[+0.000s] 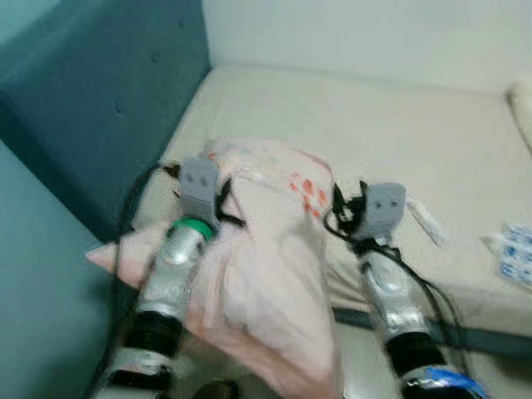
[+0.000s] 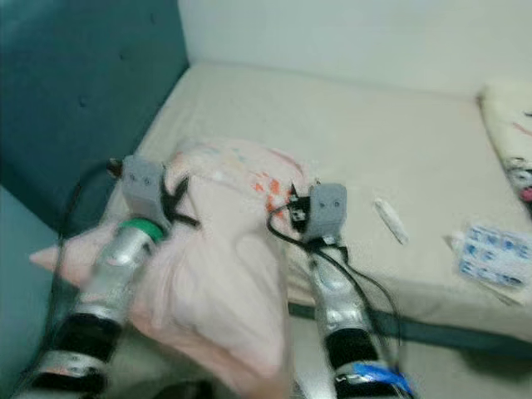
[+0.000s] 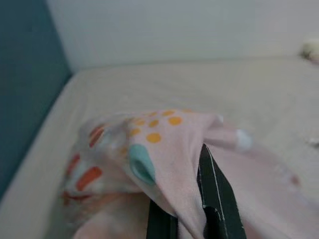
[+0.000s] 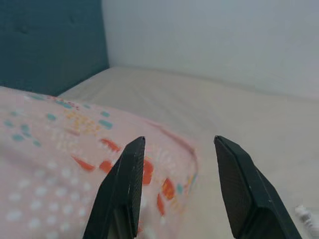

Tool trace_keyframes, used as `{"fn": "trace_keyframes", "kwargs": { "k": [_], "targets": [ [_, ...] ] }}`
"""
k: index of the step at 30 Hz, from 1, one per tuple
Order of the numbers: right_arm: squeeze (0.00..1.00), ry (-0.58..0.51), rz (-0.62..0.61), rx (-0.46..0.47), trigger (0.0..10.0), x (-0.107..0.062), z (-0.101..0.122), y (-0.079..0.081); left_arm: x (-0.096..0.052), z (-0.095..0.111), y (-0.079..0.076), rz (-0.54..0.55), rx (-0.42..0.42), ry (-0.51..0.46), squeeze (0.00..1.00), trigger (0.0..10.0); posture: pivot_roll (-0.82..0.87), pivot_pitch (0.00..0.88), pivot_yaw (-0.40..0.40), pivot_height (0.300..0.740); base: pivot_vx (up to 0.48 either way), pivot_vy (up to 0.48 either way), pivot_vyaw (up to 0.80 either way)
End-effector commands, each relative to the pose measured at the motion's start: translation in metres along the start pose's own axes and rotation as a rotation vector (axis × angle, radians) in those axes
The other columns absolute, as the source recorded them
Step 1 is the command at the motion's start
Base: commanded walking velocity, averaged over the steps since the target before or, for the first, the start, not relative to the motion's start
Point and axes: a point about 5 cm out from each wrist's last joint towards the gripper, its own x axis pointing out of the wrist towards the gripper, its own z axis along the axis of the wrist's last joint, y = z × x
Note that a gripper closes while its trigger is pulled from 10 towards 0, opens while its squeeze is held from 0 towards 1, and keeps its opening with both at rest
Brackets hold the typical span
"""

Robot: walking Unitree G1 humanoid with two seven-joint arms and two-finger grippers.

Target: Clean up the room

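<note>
A pink pillow (image 1: 266, 274) with orange and teal spots hangs over the near edge of the bed (image 1: 374, 125), its top end lying on the beige sheet. My left gripper (image 3: 182, 191) is shut on the pillow's cloth (image 3: 149, 144), which drapes over the black fingers (image 3: 217, 199). The left arm (image 1: 170, 274) presses into the pillow's left side. My right gripper (image 4: 178, 142) stands open at the pillow's right edge (image 4: 50, 149), with nothing between its fingers. The right arm (image 1: 391, 291) is beside the pillow.
A teal padded headboard (image 1: 100, 100) closes the left side, and a pale wall (image 1: 374, 33) runs behind the bed. On the sheet to the right lie a small white object (image 1: 422, 220), a blue-and-white packet (image 2: 495, 253) and a white pillow (image 2: 511, 141).
</note>
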Motion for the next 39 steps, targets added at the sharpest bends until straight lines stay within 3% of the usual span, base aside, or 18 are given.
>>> {"fn": "trace_keyframes", "kwargs": {
  "k": [1, 11, 22, 39],
  "targets": [
    [0.00, 0.006, 0.005, 0.015, 10.0, -0.002, -0.002, 0.002, 0.002, 0.016, 0.007, 0.021, 0.024, -0.078, 0.00, 10.0, 0.02, 0.082, 0.041, 0.740, 0.364, 0.000, 0.00],
    [0.00, 0.017, 0.052, -0.024, 10.0, 0.000, -0.002, 0.006, 0.002, 0.017, 0.011, 0.034, 0.024, -0.081, 0.00, 10.0, 0.02, 0.079, 0.035, 0.740, 0.368, 0.000, 0.24],
    [0.00, 0.033, 0.094, 0.004, 10.0, -0.003, -0.006, 0.013, 0.001, 0.016, 0.018, 0.062, 0.028, -0.074, 0.00, 10.0, 0.03, 0.078, 0.032, 0.740, 0.366, 0.000, 0.12],
    [0.00, 0.032, 0.057, 0.011, 10.0, -0.008, -0.008, 0.008, 0.003, 0.016, 0.019, 0.037, 0.036, -0.062, 0.00, 10.0, 0.02, 0.081, 0.051, 0.740, 0.000, 0.000, 0.00]
  ]
}}
